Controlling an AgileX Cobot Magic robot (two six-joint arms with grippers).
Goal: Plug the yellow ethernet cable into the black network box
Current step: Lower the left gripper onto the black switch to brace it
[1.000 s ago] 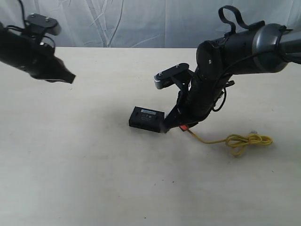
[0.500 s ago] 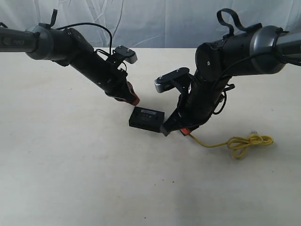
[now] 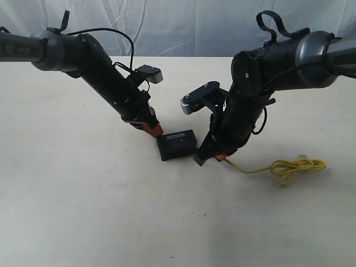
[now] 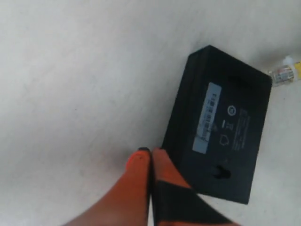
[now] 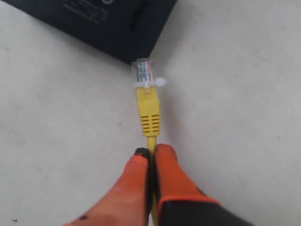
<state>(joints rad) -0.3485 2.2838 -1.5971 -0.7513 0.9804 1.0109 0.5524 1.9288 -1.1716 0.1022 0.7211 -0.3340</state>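
The black network box (image 3: 177,144) lies flat on the table with its label up, also seen in the left wrist view (image 4: 221,122) and the right wrist view (image 5: 108,23). My left gripper (image 3: 155,129) (image 4: 151,153) is shut and empty, its orange tips pressed against the box's left edge. My right gripper (image 3: 218,157) (image 5: 151,151) is shut on the yellow ethernet cable (image 3: 289,167) just behind its yellow boot (image 5: 149,110). The clear plug (image 5: 142,71) touches the box's corner, outside any port. The plug tip (image 4: 284,73) shows beside the box's far edge.
The cable's loose loop (image 3: 295,166) trails on the table to the right of my right arm (image 3: 261,72). My left arm (image 3: 94,67) reaches in from the upper left. A white cloth backdrop (image 3: 167,22) hangs behind the pale table (image 3: 111,211).
My left arm swung in from the far left and its shut tips reached the box's left edge. The box shifted right and turned. My right gripper stayed near the box's right end with the cable.
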